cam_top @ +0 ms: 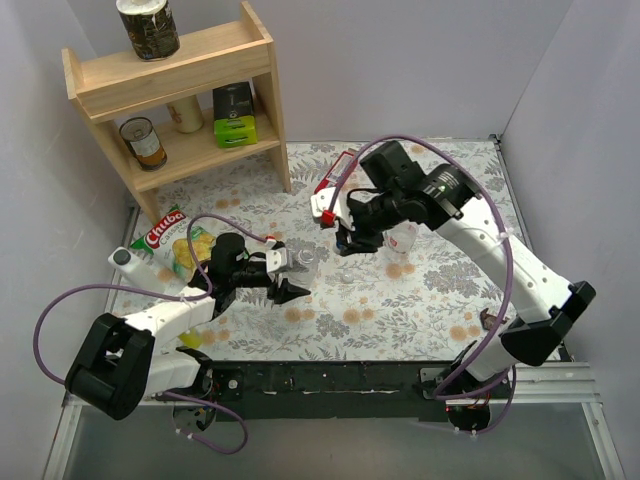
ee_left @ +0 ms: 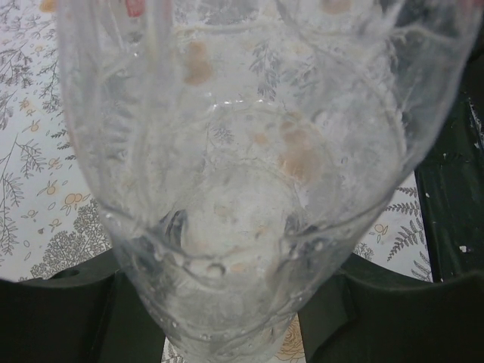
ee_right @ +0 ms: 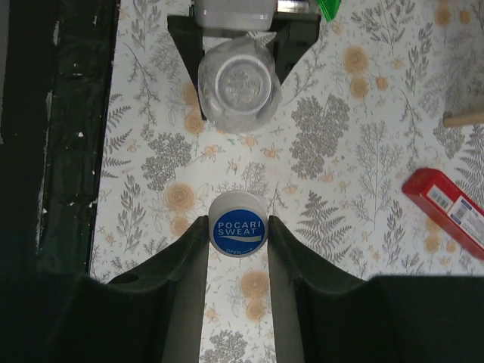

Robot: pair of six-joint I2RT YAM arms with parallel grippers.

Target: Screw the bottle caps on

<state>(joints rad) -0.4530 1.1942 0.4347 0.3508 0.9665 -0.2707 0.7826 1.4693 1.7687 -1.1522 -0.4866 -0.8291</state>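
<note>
Blue Pocari Sweat cap [ee_right: 237,236] sitting pinched in right gripper [ee_right: 237,223]; left gripper [ee_left: 227,325] clamping clear bottle [ee_right: 238,83], lying straight ahead of cap, end-on, possibly mouth-first.

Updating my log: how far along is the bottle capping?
Done: nothing visibly screwed on. In hand: left gripper holds the clear bottle; right gripper pinches the blue cap, apart from it. Left: screw this cap on, then cap the second bottle.
</note>
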